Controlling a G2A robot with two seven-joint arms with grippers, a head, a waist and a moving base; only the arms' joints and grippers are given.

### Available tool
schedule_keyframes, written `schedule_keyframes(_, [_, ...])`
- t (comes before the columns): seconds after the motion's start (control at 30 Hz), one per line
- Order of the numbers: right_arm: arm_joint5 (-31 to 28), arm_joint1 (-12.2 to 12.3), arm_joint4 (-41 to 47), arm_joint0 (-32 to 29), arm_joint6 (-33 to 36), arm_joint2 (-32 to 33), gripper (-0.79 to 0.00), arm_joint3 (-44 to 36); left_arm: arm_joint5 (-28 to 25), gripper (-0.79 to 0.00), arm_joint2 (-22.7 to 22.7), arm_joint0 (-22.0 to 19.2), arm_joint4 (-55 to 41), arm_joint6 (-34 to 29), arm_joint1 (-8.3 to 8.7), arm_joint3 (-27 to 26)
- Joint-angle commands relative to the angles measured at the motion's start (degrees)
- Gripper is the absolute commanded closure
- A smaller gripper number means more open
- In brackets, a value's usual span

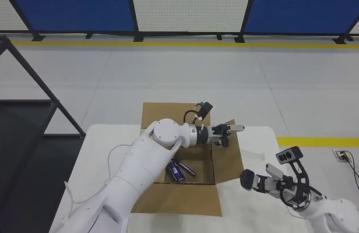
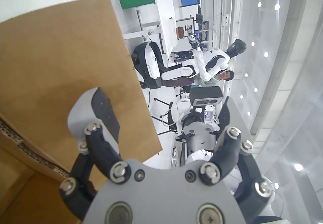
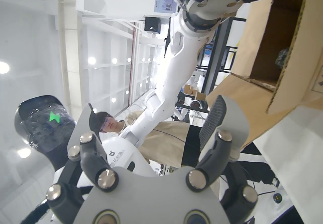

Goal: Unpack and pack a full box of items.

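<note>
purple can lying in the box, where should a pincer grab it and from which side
Around the middle of its round body, coming straight down through the open top. The purple can lies on its side on the floor of the box, so the cardboard walls likely block a sideways approach. Set the fingers across its width, not along its length.

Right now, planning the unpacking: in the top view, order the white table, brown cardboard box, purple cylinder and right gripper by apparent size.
1. White table
2. Brown cardboard box
3. Right gripper
4. Purple cylinder in the box
</note>
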Motion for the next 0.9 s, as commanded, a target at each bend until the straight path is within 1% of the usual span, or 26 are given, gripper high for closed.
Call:
schedule_keyframes(0.0, [0.45,-0.05,-1.63,0.67,-2.86,-0.8,-0.785,-0.07,-0.18,-0.785,-0.29,-0.08,0.16,-0.28,-0.11,0.31])
schedule_keyframes(0.2, [3.31,0.22,-7.33,2.09,-8.85,-1.14,-0.785,0.44,-0.82,-0.785,-1.43,-0.19,0.37,-0.96,-0.26,1.02])
schedule_keyframes(0.33, [4.63,0.43,-9.01,2.02,-10.65,-0.87,-0.785,0.37,-1.75,-0.785,-2.42,-0.11,0.42,-1.16,-0.16,1.2])
schedule_keyframes(0.43, [5.81,0.62,-9.93,2.01,-11.25,-0.55,-0.785,0.56,-3.39,-0.785,-3.66,0.21,-0.11,-1.33,0.16,1.04])
schedule_keyframes(0.53, [6.89,0.75,-10.61,2.53,-11.62,-0.78,-0.785,1.07,-5.8,-0.785,-5.59,0.75,-1.17,-1.96,0.94,0.78])
schedule_keyframes(0.6, [7.26,0.8,-11.15,3.0,-11.73,-1.24,-0.785,1.44,-7.15,-0.785,-7.27,1.35,-2.22,-3.5,1.79,0.53])
schedule_keyframes(0.7, [7.49,0.88,-12.18,3.74,-11.75,-1.97,-0.785,1.99,-10.65,-0.785,-10.33,2.56,-2.91,-5.7,3.75,0.23])
schedule_keyframes(0.8, [7.65,0.97,-13.09,4.45,-11.58,-2.64,-0.785,2.26,-14.63,-0.785,-14.14,5.23,-3.46,-8.5,6.41,-1.68])
schedule_keyframes(0.87, [8.08,1.03,-13.47,5.17,-11.32,-3.08,-0.785,2.86,-15.83,-0.785,-16.88,7.6,-2.99,-10.78,8.51,-3.66])
